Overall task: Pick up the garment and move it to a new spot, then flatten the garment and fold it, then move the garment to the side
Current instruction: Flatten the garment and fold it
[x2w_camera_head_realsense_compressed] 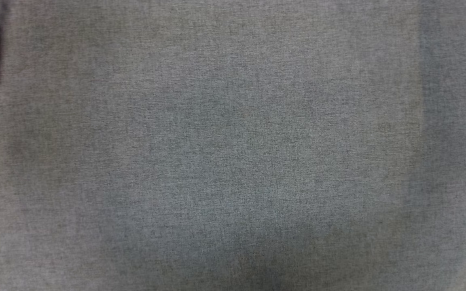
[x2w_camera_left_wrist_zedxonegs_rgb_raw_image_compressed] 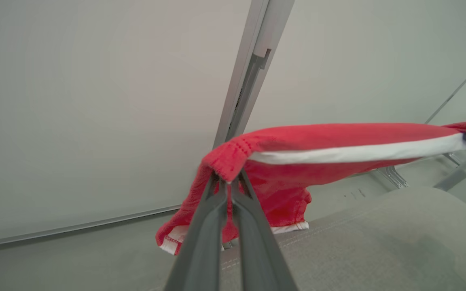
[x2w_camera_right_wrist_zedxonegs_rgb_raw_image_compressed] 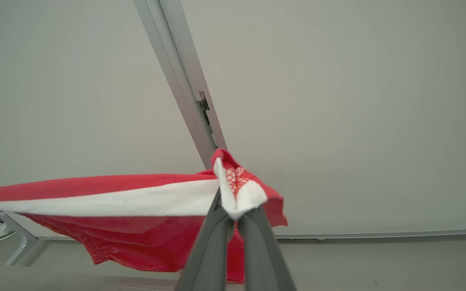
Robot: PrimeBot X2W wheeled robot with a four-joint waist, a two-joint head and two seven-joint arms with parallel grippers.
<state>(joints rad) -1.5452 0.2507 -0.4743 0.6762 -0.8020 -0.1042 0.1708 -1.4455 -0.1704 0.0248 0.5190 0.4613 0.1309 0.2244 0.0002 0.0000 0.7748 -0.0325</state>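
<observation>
Long, smooth, dark grey tapering fingers [x2w_camera_left_wrist_zedxonegs_rgb_raw_image_compressed: 204, 242] on the left pincer [x2w_camera_left_wrist_zedxonegs_rgb_raw_image_compressed: 228, 182] and right pincer [x2w_camera_right_wrist_zedxonegs_rgb_raw_image_compressed: 233, 212] alike.

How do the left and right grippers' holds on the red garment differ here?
The left gripper pinches red knit at the garment's end; the right gripper pinches the white band. Cloth caps the left gripper's tips in a low fold; above the right gripper's it stands in a peak. Both are shut on the garment, stretched between them.

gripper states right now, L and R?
Left gripper: shut on one end of the red garment.
Right gripper: shut on the garment's other end, cloth stretched between them.
</observation>
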